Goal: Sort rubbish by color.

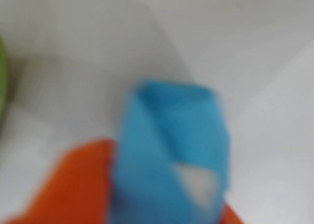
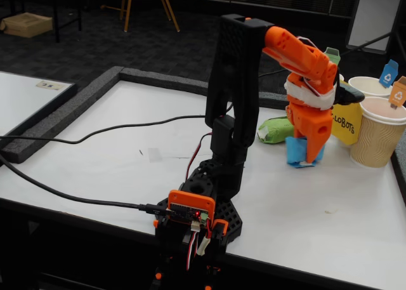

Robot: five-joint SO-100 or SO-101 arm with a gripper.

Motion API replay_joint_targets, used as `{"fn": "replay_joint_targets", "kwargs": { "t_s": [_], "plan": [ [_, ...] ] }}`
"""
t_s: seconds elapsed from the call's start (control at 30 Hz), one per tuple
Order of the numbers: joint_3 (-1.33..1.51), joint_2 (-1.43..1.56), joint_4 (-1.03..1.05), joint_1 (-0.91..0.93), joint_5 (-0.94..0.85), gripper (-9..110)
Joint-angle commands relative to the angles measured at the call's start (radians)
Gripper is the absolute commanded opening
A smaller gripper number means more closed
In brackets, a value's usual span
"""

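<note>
A white bench [image 2: 114,157] is carrying the work; the orange fingers [image 2: 304,155] are closing round the blue lump [image 2: 294,151] beside the green lump [image 2: 274,130], seemingly for sorting.

In the fixed view the claw [image 2: 304,155] sits on the desk [image 2: 114,157], lump [image 2: 274,130] just left, paper cups [image 2: 379,134] right.

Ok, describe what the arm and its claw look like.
The arm has glossy black plastic links, then bright orange ones toward the wrist. A white band wraps the wrist. The orange plastic claw hangs below. Red and white wires and an orange-framed circuit board sit at the base.
</note>
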Motion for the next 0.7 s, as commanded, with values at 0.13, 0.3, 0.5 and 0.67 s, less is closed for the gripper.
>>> {"fn": "replay_joint_targets", "kwargs": {
  "t_s": [0.13,0.3,0.5,0.67],
  "plan": [
    [-0.167,0.103,0.063,0.035,0.018,0],
    [-0.158,0.337,0.137,0.04,0.018,0],
    [-0.114,0.68,0.201,0.04,0.018,0],
    [-0.071,0.934,0.202,0.04,0.009,0]
  ]
}}
